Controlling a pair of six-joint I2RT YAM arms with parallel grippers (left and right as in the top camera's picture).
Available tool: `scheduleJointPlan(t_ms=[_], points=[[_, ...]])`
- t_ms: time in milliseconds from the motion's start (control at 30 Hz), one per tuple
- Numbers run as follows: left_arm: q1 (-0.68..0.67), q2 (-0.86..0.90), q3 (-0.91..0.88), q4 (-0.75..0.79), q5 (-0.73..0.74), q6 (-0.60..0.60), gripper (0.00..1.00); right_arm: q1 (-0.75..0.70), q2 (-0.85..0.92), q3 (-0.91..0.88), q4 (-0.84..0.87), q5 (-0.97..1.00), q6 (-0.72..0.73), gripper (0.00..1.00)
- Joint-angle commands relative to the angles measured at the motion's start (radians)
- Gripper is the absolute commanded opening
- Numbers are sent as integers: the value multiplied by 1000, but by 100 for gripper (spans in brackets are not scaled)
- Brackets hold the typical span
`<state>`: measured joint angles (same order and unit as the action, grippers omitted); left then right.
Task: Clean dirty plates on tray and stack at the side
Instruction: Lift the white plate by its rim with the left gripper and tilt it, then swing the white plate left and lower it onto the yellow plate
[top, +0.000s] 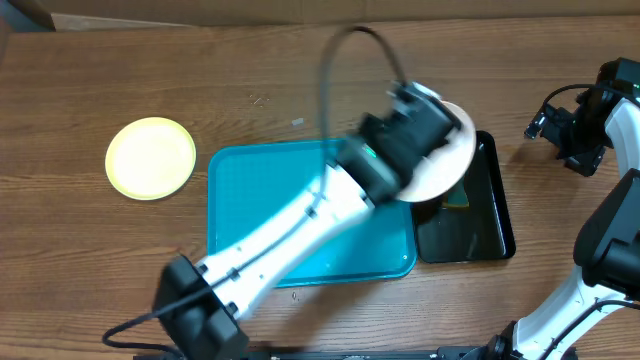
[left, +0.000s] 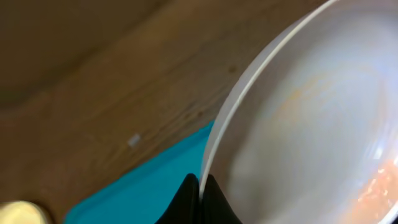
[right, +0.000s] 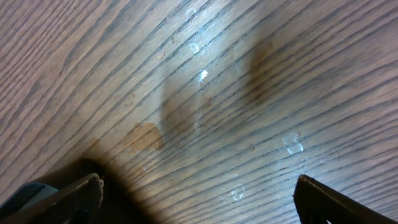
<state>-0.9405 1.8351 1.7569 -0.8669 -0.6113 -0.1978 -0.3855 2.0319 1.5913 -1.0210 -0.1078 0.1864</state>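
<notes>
White plate (top: 446, 168) 1, yellow plate (top: 151, 158) 1

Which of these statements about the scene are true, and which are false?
1. The left tool is shut on the rim of a white plate. True.
2. The yellow plate lies in the blue tray. False: it lies on the table, beside the tray and apart from it.
3. The right tool is open and holds nothing. True.
4. The white plate is spotless. False: orange smears show on it.
</notes>
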Motion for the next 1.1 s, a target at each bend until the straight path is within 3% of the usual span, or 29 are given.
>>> scheduleJointPlan(t_ms=[0, 233, 433, 567, 667, 833, 1067], points=[[-108, 12, 26, 37, -375, 100, 4, -2, -12, 27, 3, -6, 4, 100], [-261, 13, 26, 131, -595, 230, 4, -2, -12, 27, 3, -6, 4, 100], [-284, 13, 26, 202, -629, 308, 4, -2, -12, 27, 3, -6, 4, 100], [-280, 13, 26, 214, -608, 291, 4, -2, -12, 27, 3, -6, 4, 100], [-265, 13, 26, 185, -475, 227, 4, -2, -12, 27, 3, -6, 4, 100], [-185, 13, 25, 76, -42, 39, 4, -2, -12, 27, 3, -6, 4, 100], [86, 13, 25, -11, 443, -79, 4, -2, -12, 27, 3, -6, 4, 100]])
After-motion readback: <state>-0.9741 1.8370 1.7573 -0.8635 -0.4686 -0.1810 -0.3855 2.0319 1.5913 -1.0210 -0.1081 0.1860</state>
